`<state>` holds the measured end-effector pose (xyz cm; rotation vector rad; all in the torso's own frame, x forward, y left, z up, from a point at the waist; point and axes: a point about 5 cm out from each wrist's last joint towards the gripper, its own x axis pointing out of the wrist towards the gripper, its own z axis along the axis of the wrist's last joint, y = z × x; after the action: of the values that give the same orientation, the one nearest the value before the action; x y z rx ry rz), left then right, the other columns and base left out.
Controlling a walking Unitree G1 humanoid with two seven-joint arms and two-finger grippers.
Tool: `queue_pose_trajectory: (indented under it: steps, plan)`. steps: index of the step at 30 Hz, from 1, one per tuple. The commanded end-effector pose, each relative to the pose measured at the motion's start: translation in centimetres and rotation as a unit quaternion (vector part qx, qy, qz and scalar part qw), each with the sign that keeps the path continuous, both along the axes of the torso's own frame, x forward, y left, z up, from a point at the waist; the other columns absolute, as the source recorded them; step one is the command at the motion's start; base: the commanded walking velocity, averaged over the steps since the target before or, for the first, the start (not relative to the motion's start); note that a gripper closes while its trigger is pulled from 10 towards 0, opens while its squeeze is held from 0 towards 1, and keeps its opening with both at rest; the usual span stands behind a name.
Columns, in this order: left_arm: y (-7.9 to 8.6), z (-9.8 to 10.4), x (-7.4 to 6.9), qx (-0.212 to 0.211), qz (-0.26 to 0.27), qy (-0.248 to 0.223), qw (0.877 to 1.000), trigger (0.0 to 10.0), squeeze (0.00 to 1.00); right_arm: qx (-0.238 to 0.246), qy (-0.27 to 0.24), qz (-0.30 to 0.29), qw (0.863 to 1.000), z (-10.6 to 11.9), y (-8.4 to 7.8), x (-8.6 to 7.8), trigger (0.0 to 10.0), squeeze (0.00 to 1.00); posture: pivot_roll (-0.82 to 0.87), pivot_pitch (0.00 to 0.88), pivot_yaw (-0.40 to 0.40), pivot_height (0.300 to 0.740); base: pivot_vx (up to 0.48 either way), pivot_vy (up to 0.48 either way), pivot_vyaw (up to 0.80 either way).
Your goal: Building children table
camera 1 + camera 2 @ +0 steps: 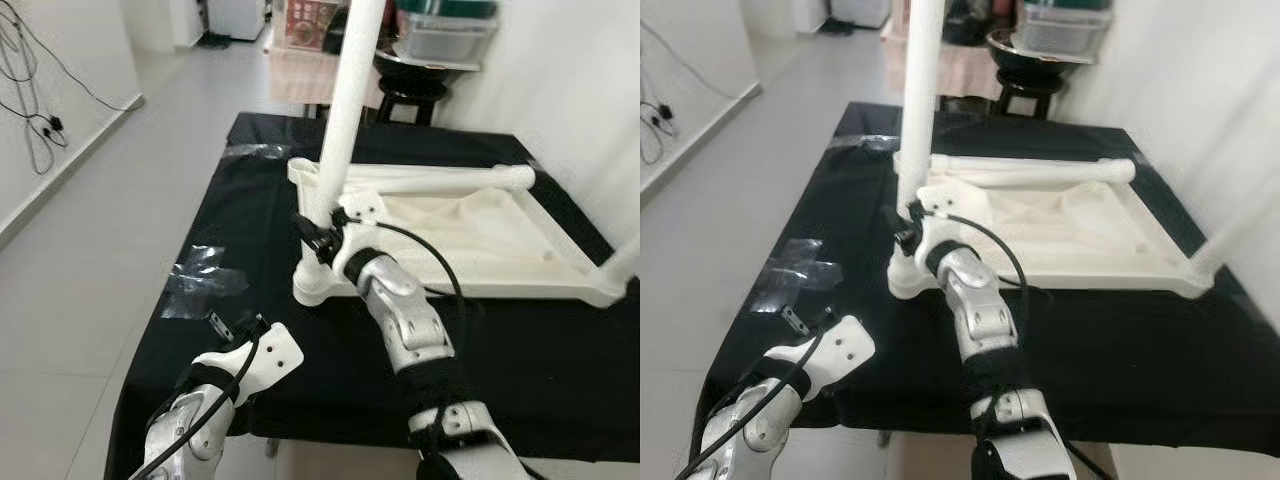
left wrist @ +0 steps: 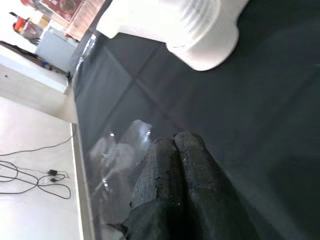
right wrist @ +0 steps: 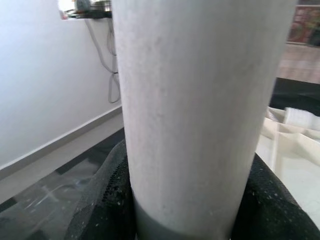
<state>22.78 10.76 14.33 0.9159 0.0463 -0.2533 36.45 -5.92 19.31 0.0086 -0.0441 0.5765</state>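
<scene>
Right gripper clamped on upright table leg at the near-left corner of the upturned tabletop.

Right gripper (image 1: 325, 232) pinches the white leg (image 1: 345, 110) low down, a finger (image 3: 107, 200) on either side; the leg's long axis runs near vertical, tilted slightly, its foot at the corner socket (image 1: 318, 285) directly below the gripper. The tabletop (image 1: 470, 235) lies upside down on the black worktop (image 1: 520, 360), stretching rightward from that corner. Left gripper (image 2: 177, 170), fingers pressed together and holding nothing, hovers over the worktop near the same socket. Judgement: seating the leg needs a push or twist along its own axis.

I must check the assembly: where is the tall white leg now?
The tall white table leg stands upright in the upturned white tabletop's near-left corner, clasped low by the right gripper.
</scene>
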Motion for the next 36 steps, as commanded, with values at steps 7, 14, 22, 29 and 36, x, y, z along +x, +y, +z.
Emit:
queue_pose_trajectory:
  steps: [7, 14, 22, 29, 36]
  plan:
    - [-0.2, -0.4, -0.1, -0.026, 0.002, 0.026, 0.999, 10.0, 0.0, 0.0, 0.013, 0.185, 0.983, 1.6, 1.2, -1.0, 10.0, 0.93, 0.07, 0.108, -0.116, 0.74, 0.0, 0.0, 0.0]
    - [-0.2, -0.3, -0.1, -0.024, 0.003, 0.029, 0.999, 10.0, 0.0, 0.021, -0.032, 0.343, 0.939, 4.2, 1.1, -1.4, 10.0, 1.0, 0.07, 0.113, -0.116, 0.74, 0.0, 0.0, 0.0]
    - [0.0, -0.5, -0.5, -0.023, 0.005, 0.029, 0.999, 10.0, 0.0, -0.032, -0.022, 0.474, 0.88, 4.5, 1.7, -0.7, 10.0, 0.0, 0.1, 0.104, -0.107, 0.74, 0.0, 0.0, 0.0]
    - [0.5, -0.8, -0.6, -0.022, 0.008, 0.032, 0.999, 10.0, 0.0, -0.05, 0.011, 0.454, 0.889, 3.6, 3.0, 0.0, 3.3, 0.0, 0.14, 0.092, -0.095, 0.74, 0.0, 0.0, 0.0]
    - [1.1, -1.1, -0.9, -0.022, 0.012, 0.04, 0.999, 10.0, 0.0, -0.04, 0.037, 0.412, 0.91, 2.1, 3.0, 0.4, 0.0, 0.0, 0.15, 0.083, -0.058, 0.74, 0.0, 0.0, 0.0]
